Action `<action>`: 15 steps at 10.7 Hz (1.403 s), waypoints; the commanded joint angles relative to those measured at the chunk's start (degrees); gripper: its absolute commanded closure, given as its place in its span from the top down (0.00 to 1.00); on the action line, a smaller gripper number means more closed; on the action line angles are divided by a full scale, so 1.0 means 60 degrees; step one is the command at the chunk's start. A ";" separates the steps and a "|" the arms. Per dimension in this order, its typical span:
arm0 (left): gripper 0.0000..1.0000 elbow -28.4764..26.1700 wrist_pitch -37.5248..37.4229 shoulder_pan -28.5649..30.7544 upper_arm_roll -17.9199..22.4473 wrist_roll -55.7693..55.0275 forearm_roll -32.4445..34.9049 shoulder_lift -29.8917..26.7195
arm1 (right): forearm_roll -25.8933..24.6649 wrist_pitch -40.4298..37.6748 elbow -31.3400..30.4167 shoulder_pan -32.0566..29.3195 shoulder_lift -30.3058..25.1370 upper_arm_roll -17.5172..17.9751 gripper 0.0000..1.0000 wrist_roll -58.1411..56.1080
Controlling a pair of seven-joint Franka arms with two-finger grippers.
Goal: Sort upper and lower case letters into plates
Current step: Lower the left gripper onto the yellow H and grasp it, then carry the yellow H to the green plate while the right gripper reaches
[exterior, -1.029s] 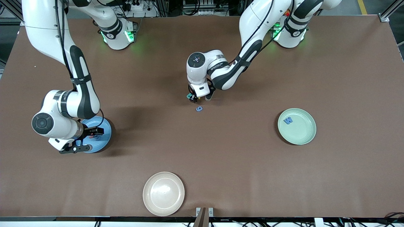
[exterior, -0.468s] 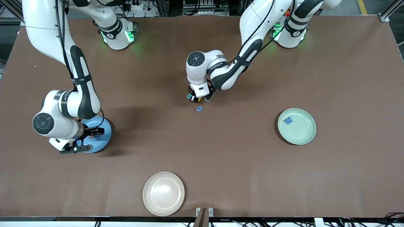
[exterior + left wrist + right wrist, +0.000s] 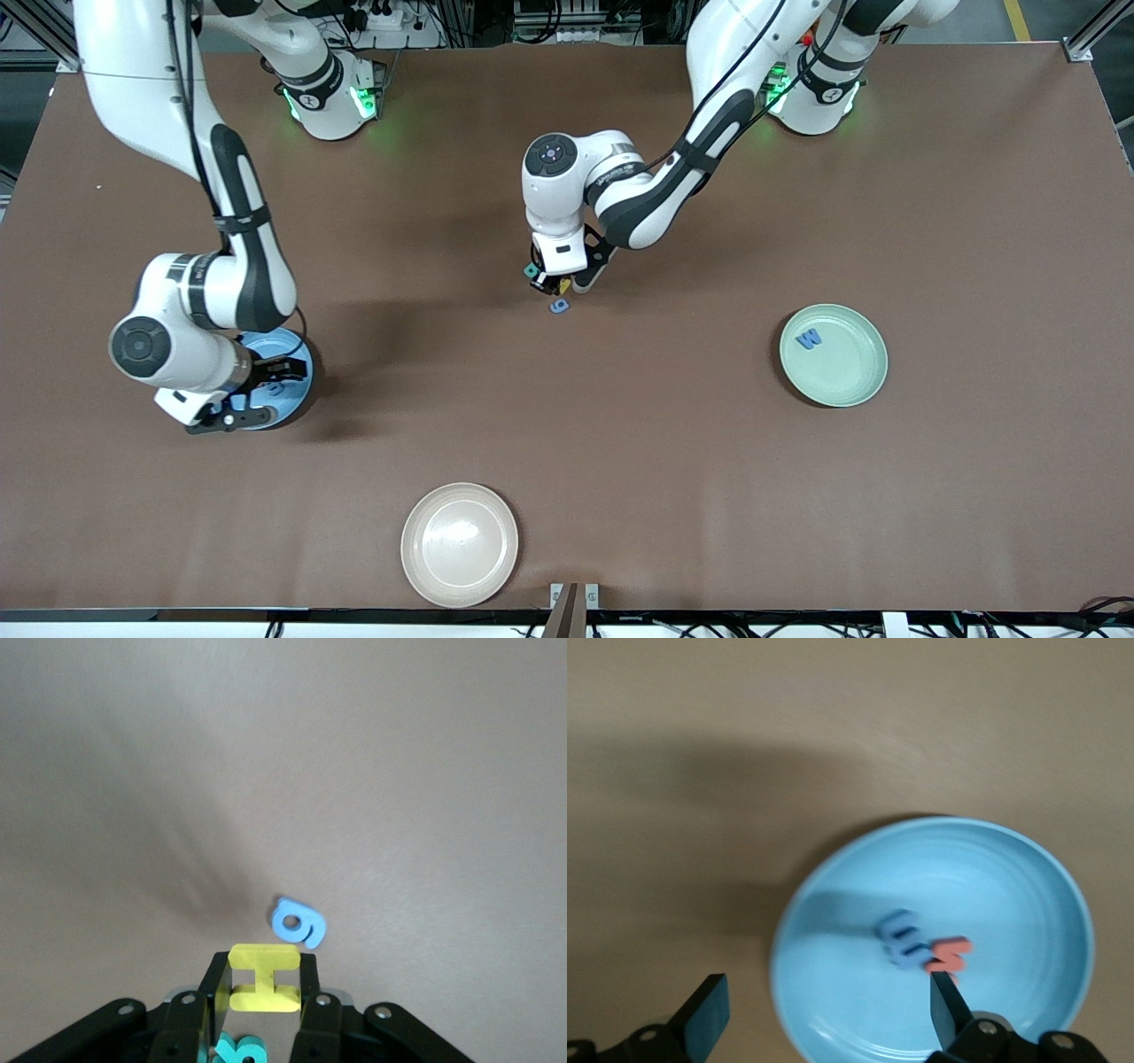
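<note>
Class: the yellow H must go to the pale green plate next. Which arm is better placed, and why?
Left. The left gripper is shut on the yellow H. The right gripper hangs open over the blue plate, away from the pale green plate.

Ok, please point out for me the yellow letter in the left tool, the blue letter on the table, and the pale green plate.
yellow letter point(image 3: 263, 979), left wrist view, on its crossbar.
blue letter point(image 3: 299, 922), left wrist view, on its ring-shaped body.
pale green plate point(image 3: 855, 372), front view, on its bare inner floor.
</note>
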 commanded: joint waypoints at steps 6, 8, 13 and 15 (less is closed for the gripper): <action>0.00 -0.0226 -0.1670 0.1201 -0.0089 0.3807 0.0049 -0.1481 | 0.0209 -0.0575 0.0459 0.2803 -0.0312 -0.0005 1.00 0.4083; 0.00 -0.0240 -0.2052 0.1625 -0.0104 0.4934 -0.0314 -0.1803 | 0.0354 -0.0706 0.0387 0.3725 -0.0400 -0.0005 1.00 0.5121; 0.00 -0.0240 -0.2828 0.2870 -0.0104 0.8025 -0.1693 -0.2727 | 0.0356 -0.0473 -0.0886 0.3979 -0.1513 0.2071 1.00 0.8490; 0.00 -0.0240 -0.3281 0.3310 -0.0104 0.9066 -0.2059 -0.2991 | 0.0326 0.0387 -0.1704 0.3964 -0.1660 0.2614 1.00 0.9444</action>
